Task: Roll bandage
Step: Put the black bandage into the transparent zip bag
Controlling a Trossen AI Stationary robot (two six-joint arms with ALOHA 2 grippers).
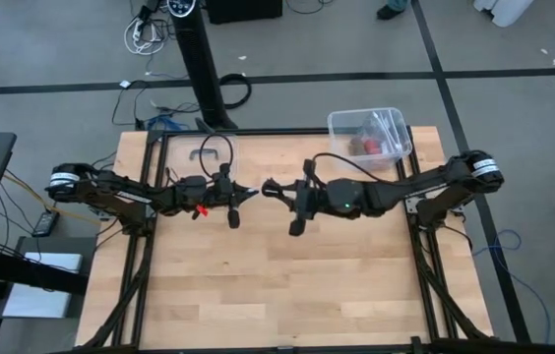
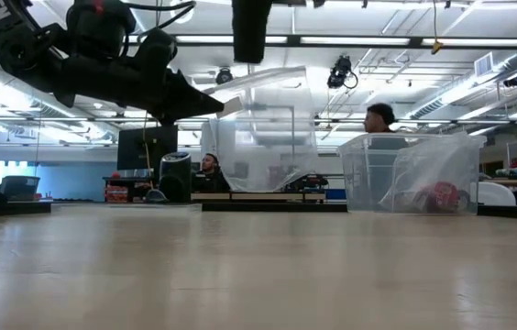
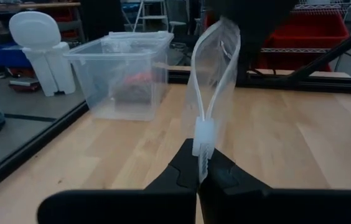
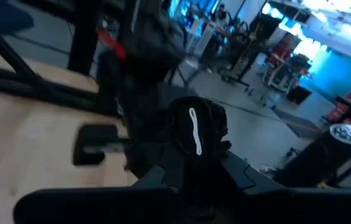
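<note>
Looking from largest to smallest, the desk (image 1: 287, 285) is bare wood. The box (image 1: 371, 133) stands at its upper right in the high view, well apart from the work. Both arms meet over the middle of the desk, high above the surface.

The left pincer (image 1: 246, 194) is clamped on the white zip edge of the wrapper (image 3: 216, 74). The wrapper hangs between the two arms and looks empty in the left wrist view. The right pincer (image 1: 268, 187) is well above the left one. In its own wrist view its fingers close on a black lumpy bundle with a thin white loop, at the centre of the frame. I take this bundle for the bandage (image 4: 197, 124), held in the air and not on the desk.

Several things could go wrong from here, in my judgement:
- The bandage is soft and crumpled, so the right grip may hold only a fold. If the arms pull apart fast, the fabric can slip out and drop to the desk.
- If the right pincer pinches wrapper film together with the fabric, the wrapper will come along and not release the bandage.
- The two pincers are close only as seen from above, so lowering the right one can make them hit each other.
- The zip edge is smooth, so it may slide out of the left pincer under tension.
</note>
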